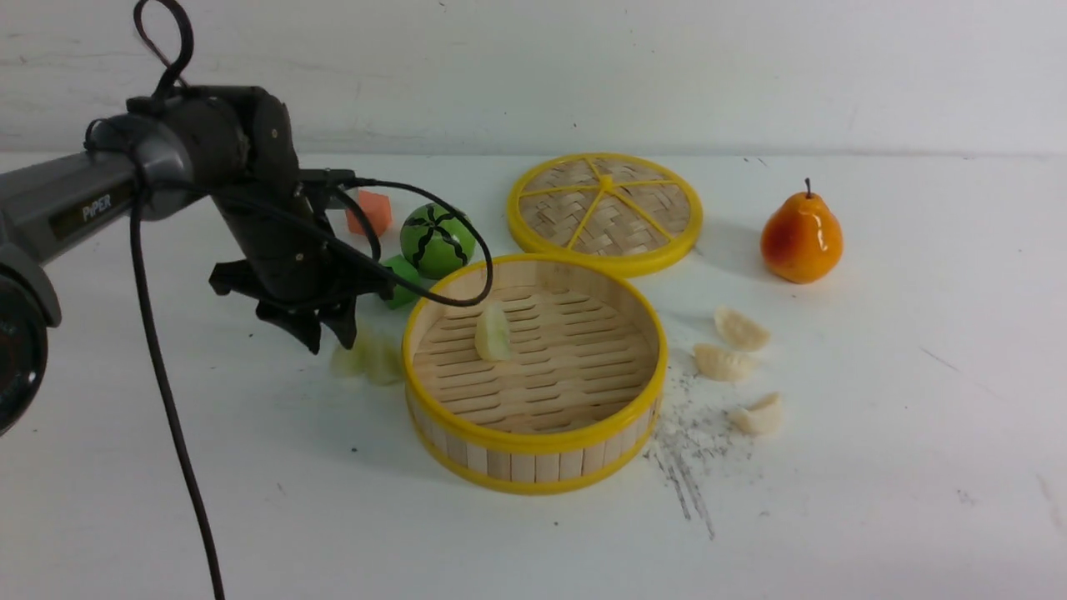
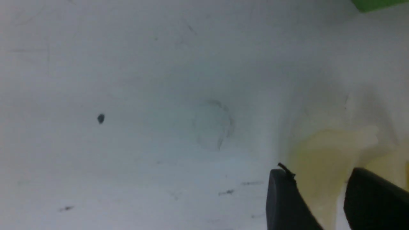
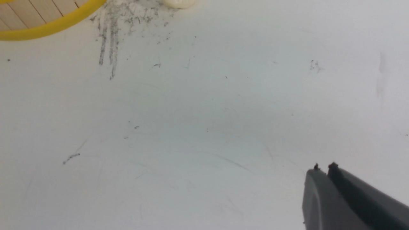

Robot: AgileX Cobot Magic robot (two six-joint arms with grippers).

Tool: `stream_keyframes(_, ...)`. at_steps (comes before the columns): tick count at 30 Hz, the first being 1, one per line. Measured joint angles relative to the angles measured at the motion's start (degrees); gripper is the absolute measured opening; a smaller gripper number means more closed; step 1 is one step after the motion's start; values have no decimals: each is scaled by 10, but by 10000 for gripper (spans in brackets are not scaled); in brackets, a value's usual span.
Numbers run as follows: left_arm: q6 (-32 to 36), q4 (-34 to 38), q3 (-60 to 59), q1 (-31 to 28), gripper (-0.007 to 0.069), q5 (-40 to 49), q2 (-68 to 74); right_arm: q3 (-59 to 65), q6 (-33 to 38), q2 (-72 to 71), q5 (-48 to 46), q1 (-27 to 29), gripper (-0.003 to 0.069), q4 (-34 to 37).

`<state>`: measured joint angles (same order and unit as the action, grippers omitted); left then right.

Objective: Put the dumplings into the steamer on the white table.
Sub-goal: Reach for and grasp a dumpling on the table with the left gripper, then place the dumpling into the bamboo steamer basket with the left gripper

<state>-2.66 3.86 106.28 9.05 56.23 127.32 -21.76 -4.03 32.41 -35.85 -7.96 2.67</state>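
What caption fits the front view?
Left tool above two green dumplings beside the steamer, one dumpling inside, three cream ones outside.

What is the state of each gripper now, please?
Left gripper: open, jaws apart over a green dumpling, holding nothing.
Right gripper: shut, holding nothing.

Closed end effector (image 3: 324, 168), white table (image 3: 204, 127)

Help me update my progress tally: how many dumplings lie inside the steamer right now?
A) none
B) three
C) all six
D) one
D: only one pale green dumpling rests on the slatted floor of the steamer; two more green dumplings and three cream dumplings lie outside it on the white table.
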Motion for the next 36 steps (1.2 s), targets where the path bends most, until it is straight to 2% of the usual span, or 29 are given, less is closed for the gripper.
stream_keyframes(9, 2, 26, 3, 1, 255, -14, 25, 1, 0, 0, 4, 0, 27, -5)
stream_keyframes(11, 2, 28, 5, 1, 233, -11, 25, 1, 0, 0, 4, 0, 29, -5)
stream_keyframes(17, 2, 24, 12, 1, 230, 10, 21, 1, 0, 0, 4, 0, 30, -9)
stream_keyframes(20, 2, 19, 16, 1, 229, 42, -1, 1, 0, 0, 4, 0, 32, -9)
stream_keyframes(25, 2, 38, 26, 10, 229, 42, -69, 1, 0, 0, 6, 0, 32, -9)
stream_keyframes(31, 2, 129, 29, 73, 227, 33, -86, 1, 0, 0, 6, 0, 32, -9)
stream_keyframes(34, -8, 146, 29, 111, 217, -4, -73, 1, 0, 0, 7, 0, 32, -9)
stream_keyframes(36, -28, 147, 29, 133, 183, -39, -61, 1, 0, 0, 7, 0, 32, -9)
